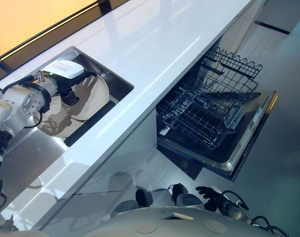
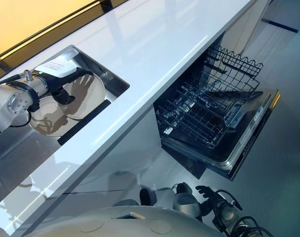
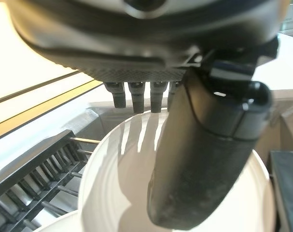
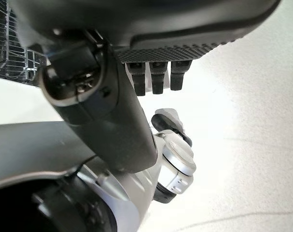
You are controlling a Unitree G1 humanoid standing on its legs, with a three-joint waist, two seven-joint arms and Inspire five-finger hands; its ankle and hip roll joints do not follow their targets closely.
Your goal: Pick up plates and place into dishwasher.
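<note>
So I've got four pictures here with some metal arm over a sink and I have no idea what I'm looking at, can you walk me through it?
This is a humanoid robot loading a dishwasher. The two wider pictures come from cameras in its head, looking down at a white countertop. The other two come from cameras on its wrists, so a dark hand looms very close.

The left robot hand reaches into the steel sink, over a white plate standing there. Its wrist view shows the fingers straight above the plate, not gripping it, with a second plate's edge below.

The dishwasher stands open, its wire rack pulled out with no plates in it. The right robot hand hangs low near the floor, holding nothing.
</note>
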